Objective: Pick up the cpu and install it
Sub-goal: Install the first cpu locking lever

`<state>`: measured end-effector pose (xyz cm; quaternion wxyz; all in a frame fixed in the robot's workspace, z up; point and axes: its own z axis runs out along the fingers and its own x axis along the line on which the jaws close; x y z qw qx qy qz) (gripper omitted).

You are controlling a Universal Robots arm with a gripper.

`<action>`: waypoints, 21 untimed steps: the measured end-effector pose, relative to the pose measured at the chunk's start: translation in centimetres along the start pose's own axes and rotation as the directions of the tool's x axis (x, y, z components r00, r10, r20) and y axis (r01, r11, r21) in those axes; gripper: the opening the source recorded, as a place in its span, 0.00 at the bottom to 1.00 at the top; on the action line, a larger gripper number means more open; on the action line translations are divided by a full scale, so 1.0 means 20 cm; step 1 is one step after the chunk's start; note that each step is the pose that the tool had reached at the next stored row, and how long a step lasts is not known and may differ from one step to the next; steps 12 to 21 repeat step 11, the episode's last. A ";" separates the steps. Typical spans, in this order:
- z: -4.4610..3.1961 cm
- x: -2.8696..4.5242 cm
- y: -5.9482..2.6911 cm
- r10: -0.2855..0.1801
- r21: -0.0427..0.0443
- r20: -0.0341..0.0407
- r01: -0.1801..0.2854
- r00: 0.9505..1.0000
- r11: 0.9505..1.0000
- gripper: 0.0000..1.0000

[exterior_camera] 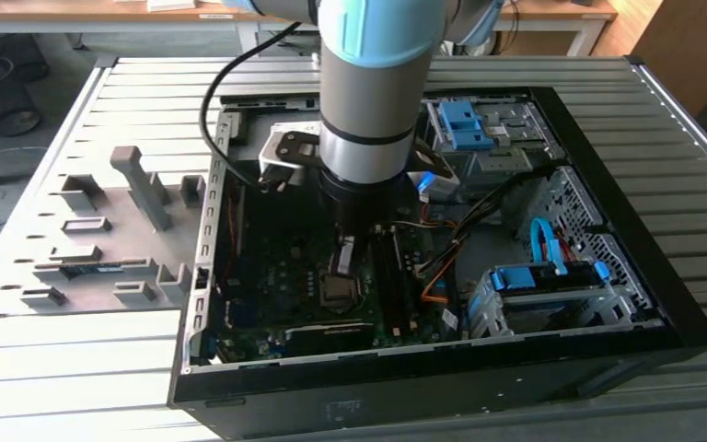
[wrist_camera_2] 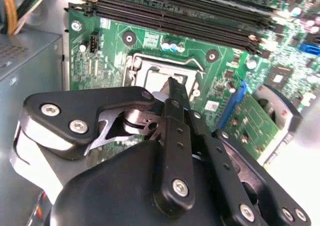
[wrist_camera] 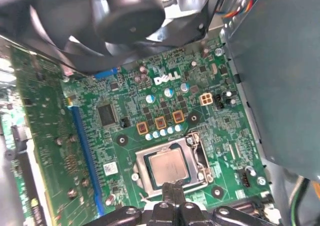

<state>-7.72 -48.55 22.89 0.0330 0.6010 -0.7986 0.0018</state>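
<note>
I see cpu [wrist_camera: 168,166] seated in socket [wrist_camera: 205,162] on green motherboard [wrist_camera: 131,108]. Claw [wrist_camera: 171,190] narrow, tips together at cpu edge (contact unclear), holding nothing.

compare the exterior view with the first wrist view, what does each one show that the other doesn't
Exterior view alone: the whole open black computer case, the blue drive brackets, and the grey slatted table with grey fixture blocks.

First wrist view alone: the small flat grey-silver square cpu lying inside the metal-framed socket, with the black end effector at its edge.

Both: the green motherboard.
</note>
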 end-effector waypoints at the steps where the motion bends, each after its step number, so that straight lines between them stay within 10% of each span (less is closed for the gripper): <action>1: -0.020 0.001 0.001 0.000 0.000 0.000 0.000 1.000 1.000 0.10; 5: -0.069 0.004 0.003 0.000 0.000 0.000 0.000 1.000 1.000 0.10; 21: -0.070 0.004 0.003 0.000 0.000 0.000 0.000 1.000 1.000 0.10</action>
